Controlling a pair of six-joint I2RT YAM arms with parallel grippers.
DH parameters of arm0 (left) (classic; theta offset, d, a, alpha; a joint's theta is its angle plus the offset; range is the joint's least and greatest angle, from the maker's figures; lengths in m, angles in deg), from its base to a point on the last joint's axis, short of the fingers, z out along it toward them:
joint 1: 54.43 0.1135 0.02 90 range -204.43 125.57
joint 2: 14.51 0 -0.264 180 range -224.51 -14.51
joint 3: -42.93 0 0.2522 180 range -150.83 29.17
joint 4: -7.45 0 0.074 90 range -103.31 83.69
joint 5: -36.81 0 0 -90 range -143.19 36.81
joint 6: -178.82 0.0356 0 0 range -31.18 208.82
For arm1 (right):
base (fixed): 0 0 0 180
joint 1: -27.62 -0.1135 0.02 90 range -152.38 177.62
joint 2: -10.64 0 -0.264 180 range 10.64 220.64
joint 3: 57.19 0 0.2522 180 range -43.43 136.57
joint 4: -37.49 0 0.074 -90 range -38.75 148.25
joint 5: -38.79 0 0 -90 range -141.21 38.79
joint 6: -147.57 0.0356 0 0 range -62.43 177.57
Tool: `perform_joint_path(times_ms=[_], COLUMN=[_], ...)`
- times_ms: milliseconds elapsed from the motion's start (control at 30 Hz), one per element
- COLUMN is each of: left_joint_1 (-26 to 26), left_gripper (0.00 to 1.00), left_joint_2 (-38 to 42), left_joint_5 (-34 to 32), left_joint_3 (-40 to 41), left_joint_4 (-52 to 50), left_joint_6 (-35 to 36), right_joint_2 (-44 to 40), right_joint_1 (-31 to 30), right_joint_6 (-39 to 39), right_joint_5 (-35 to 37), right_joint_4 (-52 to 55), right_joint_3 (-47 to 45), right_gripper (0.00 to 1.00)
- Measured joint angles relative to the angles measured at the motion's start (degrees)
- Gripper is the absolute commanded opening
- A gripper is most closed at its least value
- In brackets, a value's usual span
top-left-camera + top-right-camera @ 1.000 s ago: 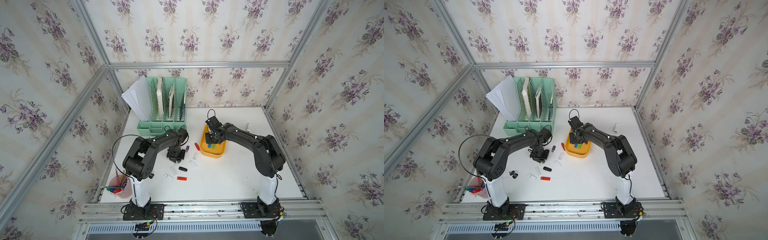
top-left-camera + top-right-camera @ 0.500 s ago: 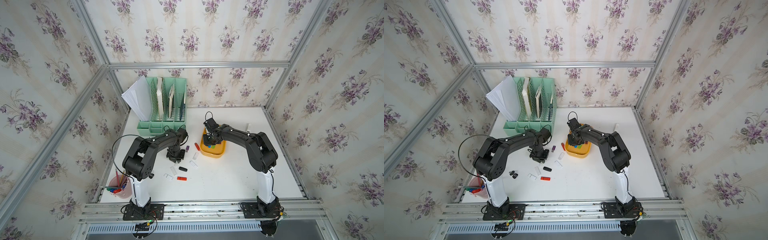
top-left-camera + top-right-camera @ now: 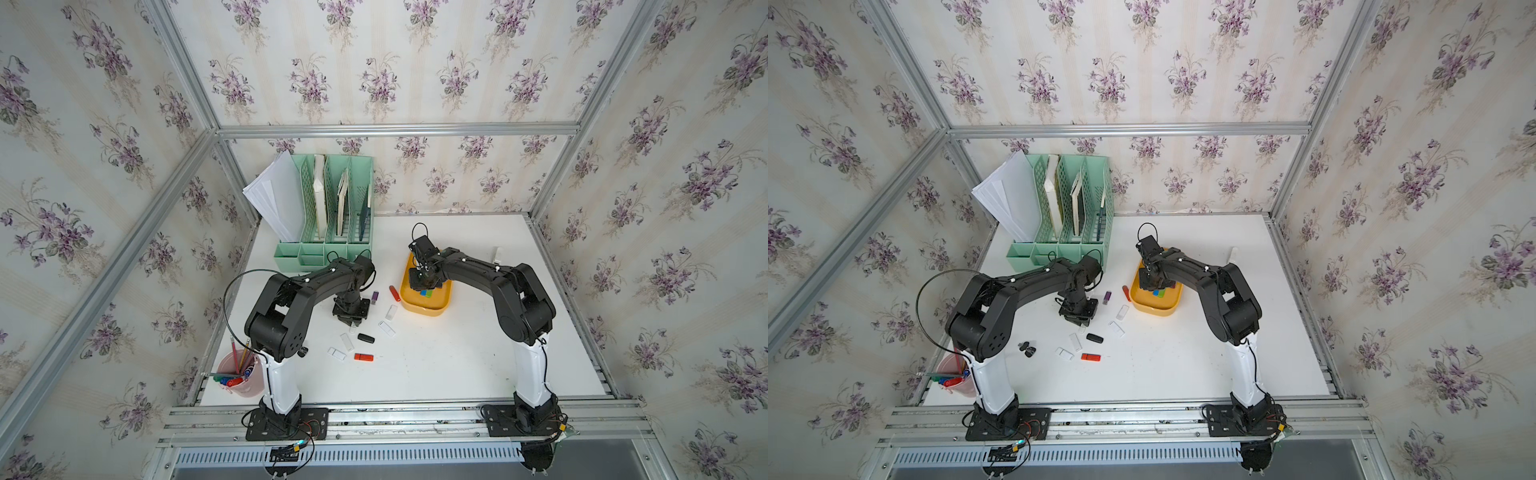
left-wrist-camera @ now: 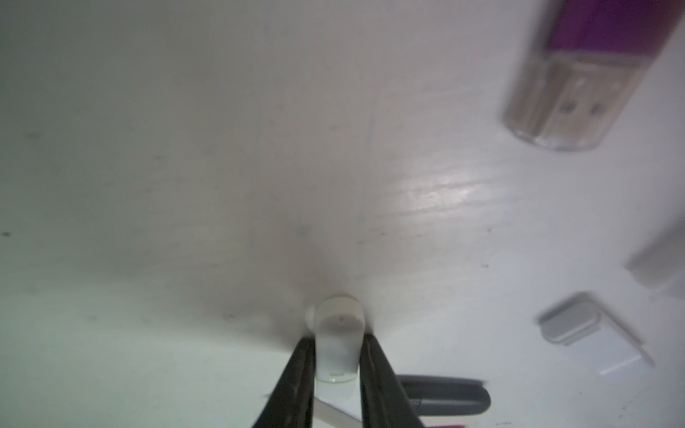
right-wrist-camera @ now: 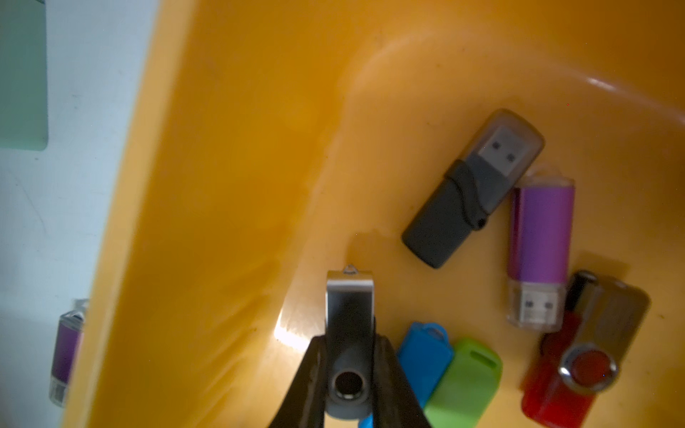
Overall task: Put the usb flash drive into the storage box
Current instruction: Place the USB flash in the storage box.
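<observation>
Well, my right claw is clamped on a swivel drive over the box, near its wall; a skewed release could tip it out. My left claw pinches a pale piece at the surface with just the tips; it may slip.

Storage box gleams, glossy orange plastic; swivel drive wears a brushed metal clip; white drive looks frosted plastic; table smooth, faintly shiny.
</observation>
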Motion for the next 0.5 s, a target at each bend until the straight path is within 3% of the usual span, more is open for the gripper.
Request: perform_joint_path(times_ms=[100, 233, 500], left_joint_1=[0.00, 0.00, 0.02], left_gripper=[0.27, 0.27, 0.26], left_joint_2=[0.13, 0.24, 0.35], left_joint_5=[0.00, 0.00, -0.22], left_joint_3=[-0.02, -0.44, -1.44], left_joint_4=[-0.02, -0.07, -0.55], left_joint_6=[0.00, 0.02, 0.24], right_joint_2=[0.13, -0.09, -5.79], right_joint_1=[0.02, 0.04, 0.04], right_joint_6=[0.00, -0.02, 0.02], right_joint_5=[0.17, 0.42, 1.64], right_joint_4=[0.68, 0.81, 1.14], right_joint_3=[0.00, 0.00, -0.09], right_gripper=[0.33, 0.41, 0.45])
